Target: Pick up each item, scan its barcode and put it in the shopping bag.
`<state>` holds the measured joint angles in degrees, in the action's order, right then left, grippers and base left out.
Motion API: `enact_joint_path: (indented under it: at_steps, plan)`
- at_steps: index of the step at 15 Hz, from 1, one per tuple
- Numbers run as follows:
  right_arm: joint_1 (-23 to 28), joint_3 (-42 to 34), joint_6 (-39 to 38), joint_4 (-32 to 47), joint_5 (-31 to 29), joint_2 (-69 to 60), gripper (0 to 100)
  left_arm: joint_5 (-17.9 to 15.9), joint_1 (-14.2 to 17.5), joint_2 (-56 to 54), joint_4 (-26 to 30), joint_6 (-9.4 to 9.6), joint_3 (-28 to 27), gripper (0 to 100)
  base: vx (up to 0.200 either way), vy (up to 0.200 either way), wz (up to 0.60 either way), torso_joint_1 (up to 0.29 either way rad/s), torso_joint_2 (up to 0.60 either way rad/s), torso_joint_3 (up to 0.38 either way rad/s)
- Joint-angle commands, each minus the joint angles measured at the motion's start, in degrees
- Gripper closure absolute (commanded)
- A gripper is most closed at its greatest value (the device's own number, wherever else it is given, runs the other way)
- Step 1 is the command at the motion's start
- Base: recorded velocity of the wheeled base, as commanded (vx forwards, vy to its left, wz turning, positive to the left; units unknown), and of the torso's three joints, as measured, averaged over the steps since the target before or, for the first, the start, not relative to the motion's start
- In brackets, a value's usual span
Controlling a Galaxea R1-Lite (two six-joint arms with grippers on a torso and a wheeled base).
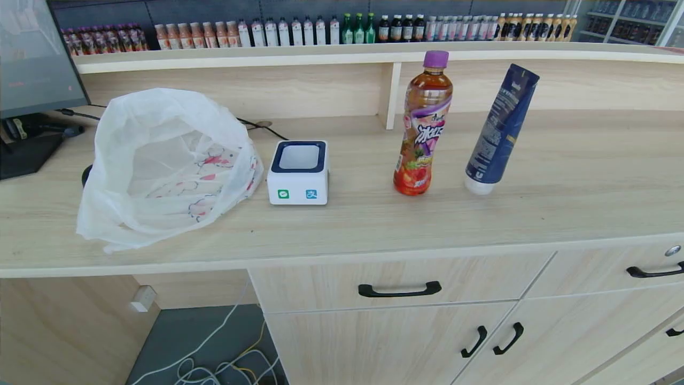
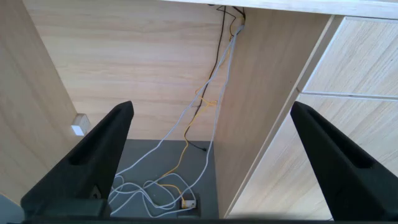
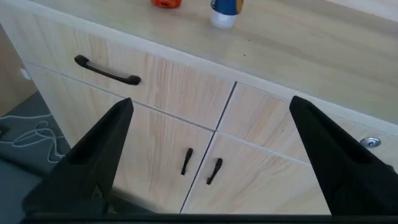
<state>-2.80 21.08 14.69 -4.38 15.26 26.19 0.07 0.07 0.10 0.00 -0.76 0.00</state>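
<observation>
On the wooden counter (image 1: 342,224) stand a tea bottle (image 1: 422,125) with a purple cap and a dark blue tube (image 1: 499,131) on its white cap, side by side at the right. A white scanner box (image 1: 298,172) with a dark-rimmed window sits in the middle. An open white plastic shopping bag (image 1: 165,166) lies at the left. My left gripper (image 2: 211,168) hangs open below the counter, facing the cable recess. My right gripper (image 3: 211,168) is open in front of the cabinet doors, with the bases of the bottle (image 3: 166,3) and tube (image 3: 224,11) above on the counter.
A monitor (image 1: 37,53) and black stand occupy the counter's far left. A raised shelf (image 1: 342,56) runs behind, with rows of drinks beyond. Drawers and doors with black handles (image 1: 399,290) sit under the counter. Loose cables (image 2: 180,162) lie on the floor in the recess.
</observation>
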Motion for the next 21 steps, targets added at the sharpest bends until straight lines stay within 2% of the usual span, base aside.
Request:
enact_joint_path:
  at_steps: [1,4,6,8,11,13,15,18,21]
  plan:
    - [-5.55,4.94,4.38,-0.19,1.26,12.13,0,0.01,0.01,-0.01,0.00,-0.04,0.00,0,0.000,0.000,0.00,0.000,0.00,0.000]
    - [-17.15,9.86,9.13,-2.83,0.91,23.47,0,0.01,0.01,0.08,0.00,-0.04,0.00,0,0.000,0.000,0.00,0.000,0.00,0.000]
    - [-21.19,10.39,9.83,-7.66,-0.58,28.04,0,0.01,0.01,-0.01,0.00,-0.04,0.00,0,0.000,0.000,0.00,0.000,0.00,0.000]
    - [-24.88,10.83,9.83,-13.64,-7.18,31.47,0,0.01,0.01,-0.01,0.00,-0.04,0.00,0,0.000,0.000,0.00,0.000,0.00,0.000]
    - [-30.68,13.38,9.66,-18.39,-15.79,36.04,0,0.01,0.01,-0.01,0.00,-0.04,0.00,0,0.000,0.000,0.00,0.000,0.00,0.000]
    - [-33.23,14.96,7.90,-19.97,-22.56,38.15,0,0.01,0.01,-0.01,0.00,-0.04,0.00,0,0.000,0.000,0.00,0.000,0.00,0.000]
    - [-35.25,15.22,5.96,-21.99,-26.42,39.82,0,0.01,0.01,-0.01,0.00,-0.04,0.00,0,0.000,0.000,0.00,0.000,0.00,0.000]
    - [-39.12,15.13,4.47,-36.58,-32.23,48.35,0,0.01,0.01,-0.01,0.00,-0.04,0.00,0,0.000,0.000,0.00,0.000,0.00,0.000]
    - [-41.49,17.68,1.75,-42.73,-35.04,54.67,0,0.01,0.01,-0.01,0.00,-0.04,0.00,0,0.000,0.000,0.00,0.000,0.00,0.000]
